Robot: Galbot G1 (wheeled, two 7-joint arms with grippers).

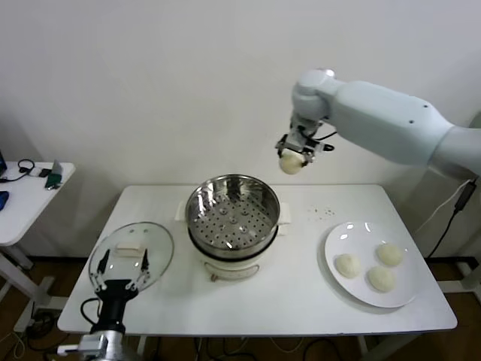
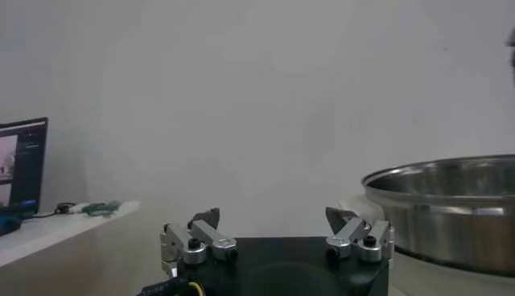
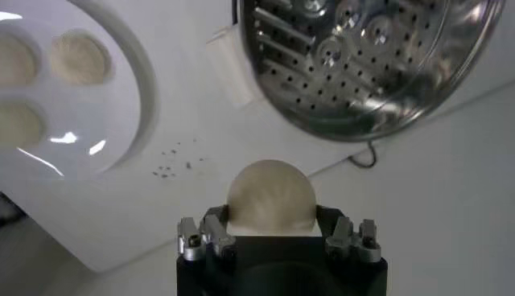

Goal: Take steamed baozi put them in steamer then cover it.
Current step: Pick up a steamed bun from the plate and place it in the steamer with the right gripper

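The right gripper [image 1: 290, 160] is hanging in the air above the table's [image 1: 301, 301] far edge, up and to the right of the steamer [image 1: 233, 218], with its fingers pinching a single steamed baozi [image 1: 289, 163] from both sides. In the right wrist view the same bun [image 3: 270, 195] is sitting between the two fingers [image 3: 213, 229], a smooth cream dome with faint pleat lines; being round, it has no clear long axis. It is well above the table and not yet over the pot's mouth.

The steamer is standing upright mid-table on its cream base, its opening facing straight up and the perforated tray [image 1: 230, 216] showing inside, with no bun on it. Three more baozi [image 1: 347, 265] are lying on the white plate [image 1: 406, 297] at the table's right side, near one another, well apart from the pot.

The cover [image 1: 131, 252], a glass lid, is lying flat on the table's near left corner, its white rectangular handle [image 1: 129, 247] running roughly across the table. The left gripper [image 1: 120, 269] is waiting well above that corner, over the lid's near rim, its fingers [image 2: 197, 240] spread wide and holding nothing.

Some small dark specks [image 1: 322, 213] are showing on the table between pot and plate. No brand, label or writing can be read on anything.
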